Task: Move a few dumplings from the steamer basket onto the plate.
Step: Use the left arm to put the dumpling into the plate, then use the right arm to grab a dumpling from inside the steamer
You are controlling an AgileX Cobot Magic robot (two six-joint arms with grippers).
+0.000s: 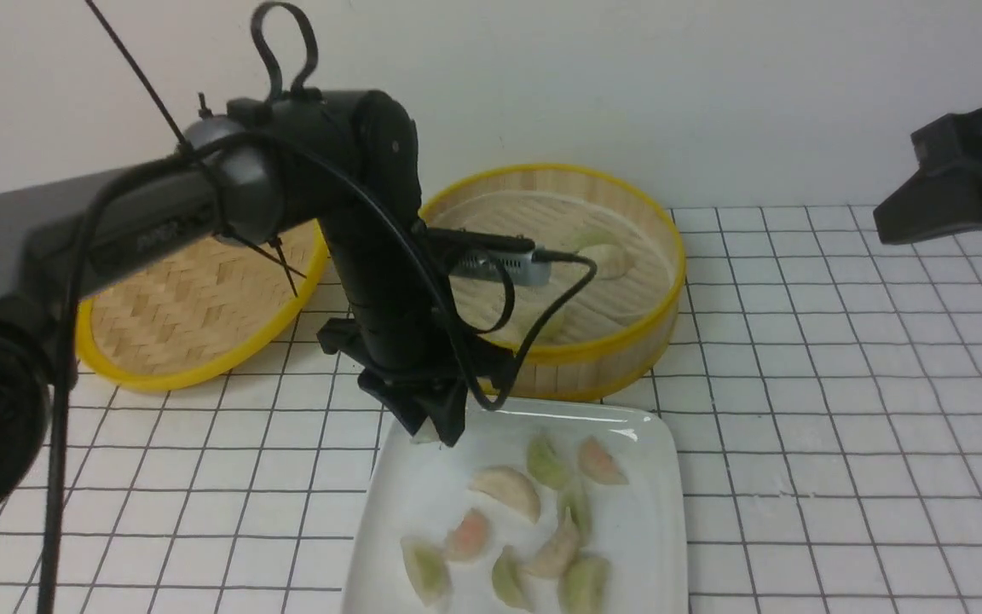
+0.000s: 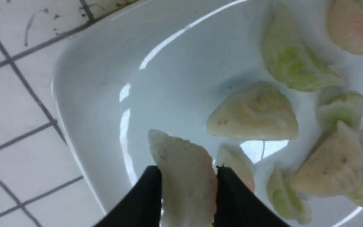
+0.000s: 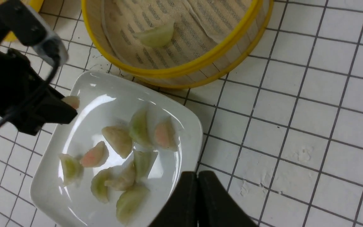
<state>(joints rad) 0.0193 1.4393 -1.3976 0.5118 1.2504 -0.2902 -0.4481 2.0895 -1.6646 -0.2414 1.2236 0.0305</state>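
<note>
Already, the pinkish-white dumpling (image 2: 184,176) is in the left claw (image 1: 432,429), so the move turns on how that pair sits over the plate (image 1: 666,495). Both are at the plate's eleven o'clock, just inside the corner nearest the basket (image 1: 636,367), whose middle lies toward one o'clock from the claw. The dumpling's long axis runs roughly along the fingers, with one thin tip poking out past their ends. Closest on the china is a cream dumpling (image 1: 508,490), toward four o'clock from the claw and apart from it; the others spread beyond it toward five o'clock. The left arm is plainly the nearer one, and the release looks like its job. Its fingers stand partly apart, only as wide as the dumpling between them, with a pad against either side. I cannot tell whether the lower end touches the plate. The right claw (image 3: 197,175) is pinched together with nothing in it, and its arm waits off at the plate's two o'clock. Next, I judge, the left claw should settle the dumpling on the glaze and part its fingers gently, since the soft skin could stick to a pad or tear. Going much farther toward ten o'clock would risk the raised rim. More dumplings, one a pale green piece (image 3: 156,35), lie in the basket, so further trips remain possible.
</note>
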